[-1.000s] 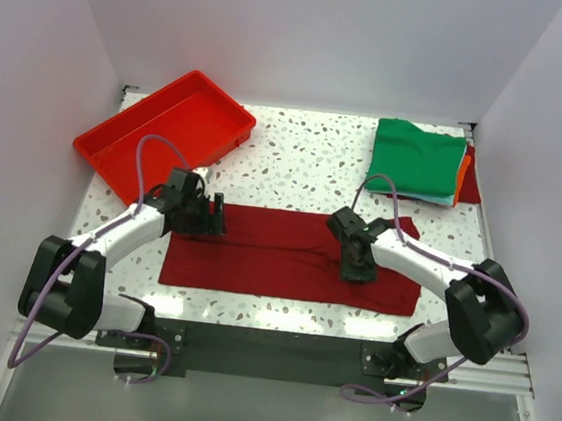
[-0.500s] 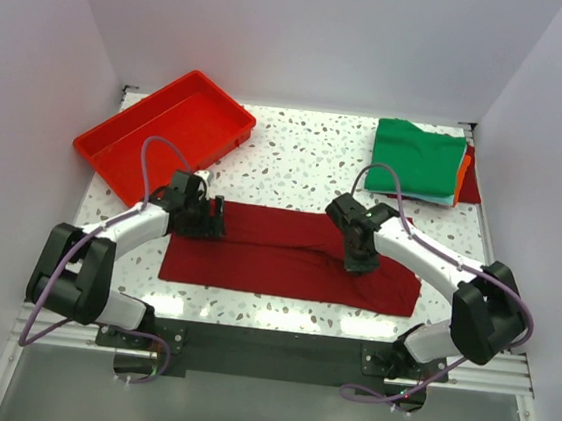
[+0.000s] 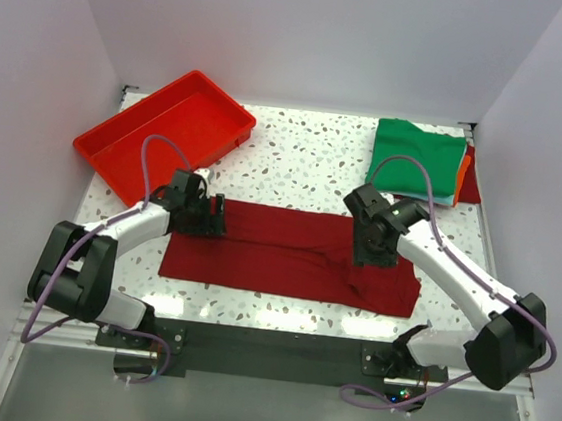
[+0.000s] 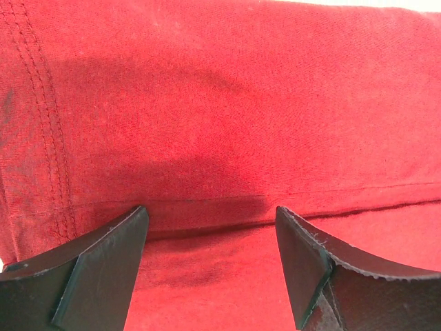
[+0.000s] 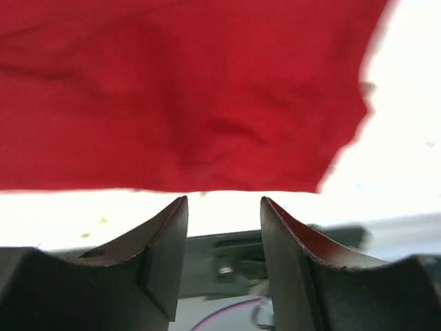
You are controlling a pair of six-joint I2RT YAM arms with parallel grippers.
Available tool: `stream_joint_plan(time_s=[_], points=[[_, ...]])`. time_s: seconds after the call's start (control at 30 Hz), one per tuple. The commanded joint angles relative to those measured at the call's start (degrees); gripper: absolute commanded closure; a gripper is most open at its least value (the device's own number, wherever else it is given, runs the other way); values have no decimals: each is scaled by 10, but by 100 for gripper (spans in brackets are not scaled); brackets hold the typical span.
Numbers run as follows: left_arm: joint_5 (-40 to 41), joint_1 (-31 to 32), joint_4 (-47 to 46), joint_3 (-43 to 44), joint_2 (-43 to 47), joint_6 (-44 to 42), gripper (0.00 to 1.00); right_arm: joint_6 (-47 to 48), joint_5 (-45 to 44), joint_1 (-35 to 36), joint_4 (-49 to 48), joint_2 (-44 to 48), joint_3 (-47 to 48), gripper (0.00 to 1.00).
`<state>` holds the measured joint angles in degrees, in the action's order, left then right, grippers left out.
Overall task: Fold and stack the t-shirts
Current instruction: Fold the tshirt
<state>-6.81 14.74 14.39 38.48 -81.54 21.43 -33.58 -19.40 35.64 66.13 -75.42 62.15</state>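
We are finding the left gripper and right gripper open and empty over the dark red cloth t-shirt, seemingly positioning to fold it.

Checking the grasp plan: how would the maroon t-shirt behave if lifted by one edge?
Likely floppy: the maroon t-shirt lies flat in soft folded layers, so it should drape. Probably light, being thin knit. Pushed, it may bunch; wrinkles show.

Beneath the green shirt, an orange shirt and a red shirt show only as edges along its right side, their shapes hidden.
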Motion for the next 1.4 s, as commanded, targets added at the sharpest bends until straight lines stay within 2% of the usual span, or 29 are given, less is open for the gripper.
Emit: stream_joint_plan(time_s=[0.0,0.1,0.27,0.43,0.67,1.13,1.37], points=[[10,-6,16,-12,-27,-10,20,47,174,7,-99,36,11,51],[8,-5,16,-13,-28,-10,20,53,241,25,-151,27,-10,52],[9,-5,17,-13,-30,-11,20,62,234,57,-194,-40,-38,52],[9,-5,19,-14,-27,-12,20,55,175,57,-204,-97,-50,52],[11,-6,19,-13,-29,-12,20,41,86,38,-184,-117,-61,52],[12,-5,20,-12,-30,-14,20,45,78,7,-218,-116,-132,56],[10,-6,20,-12,-33,-14,20,45,61,7,-227,-119,-125,69]])
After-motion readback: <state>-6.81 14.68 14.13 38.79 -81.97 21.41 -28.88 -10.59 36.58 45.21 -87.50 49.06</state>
